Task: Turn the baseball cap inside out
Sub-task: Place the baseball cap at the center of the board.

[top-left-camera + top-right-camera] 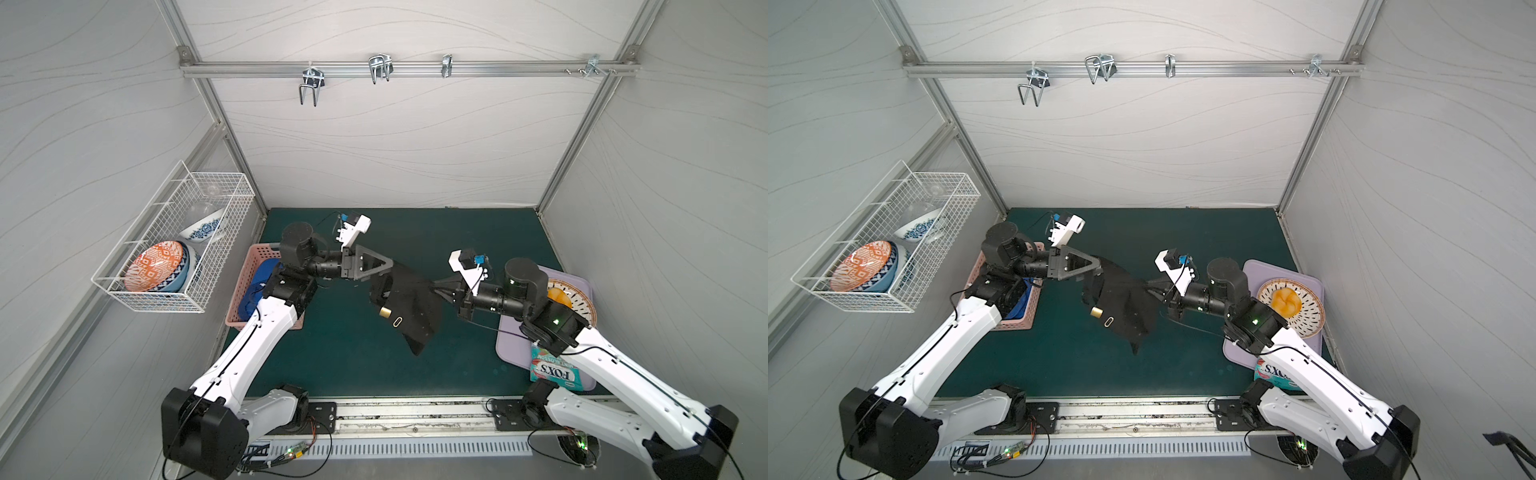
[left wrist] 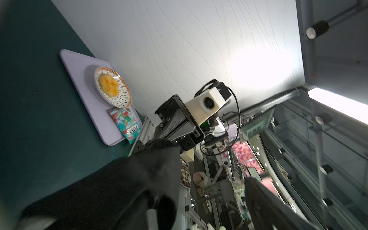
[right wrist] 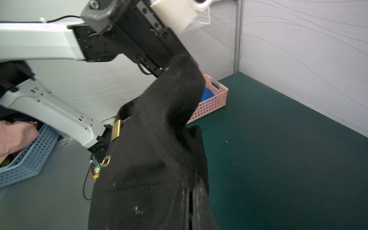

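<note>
Black cap [image 3: 151,159] clamped in right pincer [image 1: 431,286]; left pincer [image 1: 386,274] spread wide, cloth draped; both arms [image 1: 266,332] reach inward.

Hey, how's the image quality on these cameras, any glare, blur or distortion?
Left wrist view: strong glare washes out the wall, and the black cap up close is blurred. Right wrist view: the black cap is fairly sharp, softer nearest the lens. Both top views: even light, no glare, but the black cap shows little detail against the dark mat.
</note>
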